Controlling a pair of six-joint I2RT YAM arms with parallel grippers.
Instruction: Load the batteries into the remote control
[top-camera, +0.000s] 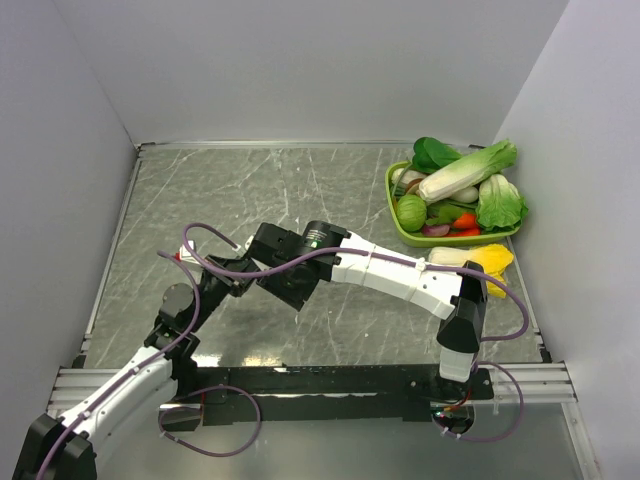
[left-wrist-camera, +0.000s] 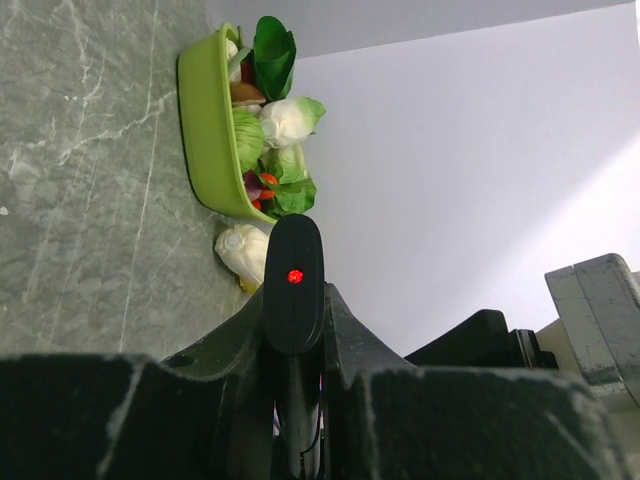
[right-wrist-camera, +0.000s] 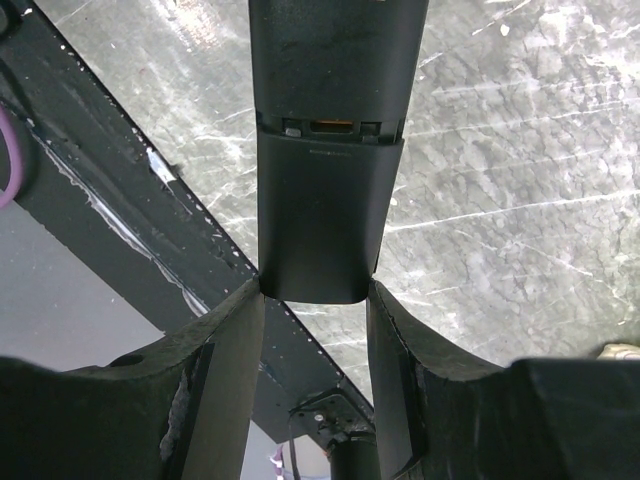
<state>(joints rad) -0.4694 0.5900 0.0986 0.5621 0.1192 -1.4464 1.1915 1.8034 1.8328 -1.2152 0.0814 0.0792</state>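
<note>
The remote control (left-wrist-camera: 293, 285) is a slim black bar, seen edge-on in the left wrist view with a red light lit near its tip. My left gripper (left-wrist-camera: 295, 300) is shut on it. In the right wrist view its back (right-wrist-camera: 335, 60) faces the camera, with the black cover piece (right-wrist-camera: 320, 215) lying on it below a seam. My right gripper (right-wrist-camera: 315, 290) is closed on the cover's lower end, fingertips (right-wrist-camera: 245, 310) touching both corners. In the top view the two grippers (top-camera: 243, 275) (top-camera: 285, 272) meet above the table's middle and hide the remote. The batteries are out of view.
A green basket (top-camera: 392, 200) of toy vegetables stands at the back right, with a loose yellow-and-white vegetable (top-camera: 478, 258) in front of it. It also shows in the left wrist view (left-wrist-camera: 205, 130). Grey walls enclose the marble table (top-camera: 250, 180). A black rail (top-camera: 330, 378) runs along the near edge.
</note>
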